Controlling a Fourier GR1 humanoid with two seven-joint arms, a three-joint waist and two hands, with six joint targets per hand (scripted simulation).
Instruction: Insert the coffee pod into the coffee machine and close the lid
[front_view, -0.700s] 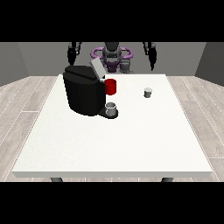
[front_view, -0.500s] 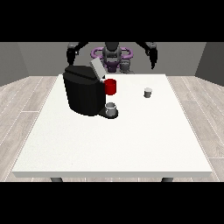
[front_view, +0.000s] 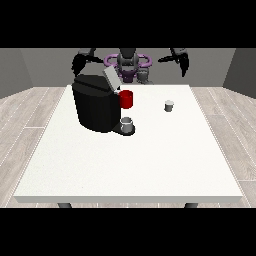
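No step was yet begun: the coffee pod (front_view: 169, 105) stood untouched near the table's (front_view: 125, 170) far right edge, well apart from the coffee machine (front_view: 97, 102). Both hands (front_view: 183, 63) (front_view: 78, 62) were raised; finger state could not be told. A reach to the pod was judged next.

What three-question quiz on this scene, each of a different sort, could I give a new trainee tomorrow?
1. True or false: the pod sits inside the machine.
2. What stands on the machine's tray? A) a red mug B) a grey cup C) nothing
3. Fill in: the lid is ____.

Key: 1 false, the pod stands on the table, apart from the machine. 2 B. 3 open.
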